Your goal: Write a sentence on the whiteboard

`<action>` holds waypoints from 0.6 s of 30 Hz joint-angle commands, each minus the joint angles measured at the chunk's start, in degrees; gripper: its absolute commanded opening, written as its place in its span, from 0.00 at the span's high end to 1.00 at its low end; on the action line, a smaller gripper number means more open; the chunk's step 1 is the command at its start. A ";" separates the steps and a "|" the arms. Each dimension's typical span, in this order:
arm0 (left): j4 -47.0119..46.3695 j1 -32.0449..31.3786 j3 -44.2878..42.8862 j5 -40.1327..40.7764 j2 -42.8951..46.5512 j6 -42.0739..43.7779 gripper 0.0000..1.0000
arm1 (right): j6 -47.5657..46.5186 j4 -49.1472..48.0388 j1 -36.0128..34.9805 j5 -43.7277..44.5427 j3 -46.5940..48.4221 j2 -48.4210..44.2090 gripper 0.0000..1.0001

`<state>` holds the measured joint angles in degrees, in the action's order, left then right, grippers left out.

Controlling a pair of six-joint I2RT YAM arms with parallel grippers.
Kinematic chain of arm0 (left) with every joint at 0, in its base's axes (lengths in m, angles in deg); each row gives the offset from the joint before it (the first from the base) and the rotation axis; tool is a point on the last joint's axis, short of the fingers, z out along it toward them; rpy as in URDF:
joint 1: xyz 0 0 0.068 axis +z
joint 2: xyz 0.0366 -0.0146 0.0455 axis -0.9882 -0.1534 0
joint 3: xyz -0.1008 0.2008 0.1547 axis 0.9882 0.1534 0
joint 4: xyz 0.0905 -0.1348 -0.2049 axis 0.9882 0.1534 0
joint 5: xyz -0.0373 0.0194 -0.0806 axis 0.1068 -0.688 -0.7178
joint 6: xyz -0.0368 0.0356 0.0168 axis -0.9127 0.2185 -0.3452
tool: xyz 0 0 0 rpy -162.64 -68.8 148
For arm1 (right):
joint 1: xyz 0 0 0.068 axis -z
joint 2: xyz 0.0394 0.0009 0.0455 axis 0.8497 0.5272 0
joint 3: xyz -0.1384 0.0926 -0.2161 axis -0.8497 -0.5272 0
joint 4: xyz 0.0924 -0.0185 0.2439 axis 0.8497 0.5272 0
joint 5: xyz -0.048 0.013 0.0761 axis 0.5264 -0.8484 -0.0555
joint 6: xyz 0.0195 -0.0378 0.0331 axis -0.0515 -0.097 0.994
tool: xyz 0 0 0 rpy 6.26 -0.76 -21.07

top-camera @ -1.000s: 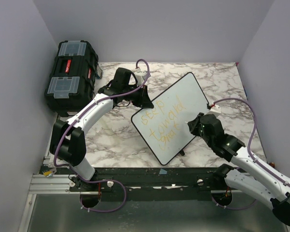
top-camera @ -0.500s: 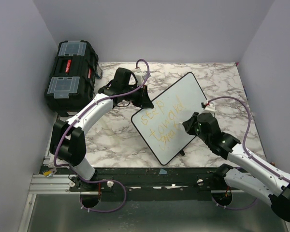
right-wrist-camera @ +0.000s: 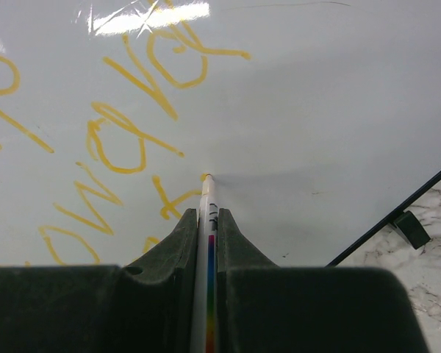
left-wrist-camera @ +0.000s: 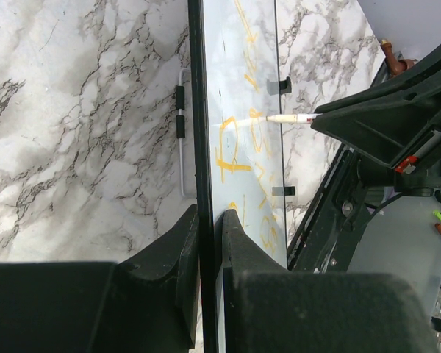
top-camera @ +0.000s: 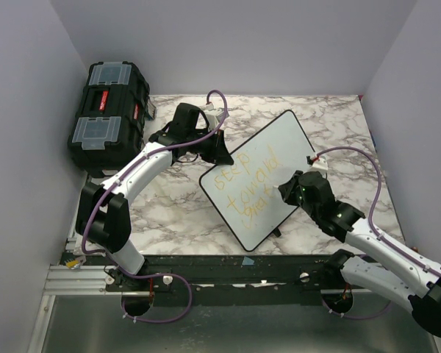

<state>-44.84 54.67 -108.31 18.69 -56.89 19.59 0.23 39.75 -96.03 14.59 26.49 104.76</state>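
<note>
On the marbled counter (top-camera: 176,213): large white black-rimmed whiteboard (top-camera: 287,140).
Left hand (left-wrist-camera: 208,217): clenched on its rim.
Right hand (right-wrist-camera: 207,219): grasping slim white marker (right-wrist-camera: 208,197), tip at yellow-orange handwritten sentence (right-wrist-camera: 132,140).

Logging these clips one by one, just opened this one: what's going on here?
The left gripper is shut on the rim of the whiteboard, steadying it. The right gripper is shut on a marker whose tip touches the board among the strokes of the sentence, yellow-orange handwriting in about three lines. A black toolbox sits untouched at the far left.
</note>
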 commanded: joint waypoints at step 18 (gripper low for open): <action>1.43 -1.71 1.15 1.18 0.60 6.27 1.00 | 8.34 10.41 0.27 0.90 -1.02 0.80 0.99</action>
<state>-44.71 54.67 -108.26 19.06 -56.89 19.59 7.71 45.08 -95.94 15.83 26.23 104.50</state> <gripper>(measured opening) 0.132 0.126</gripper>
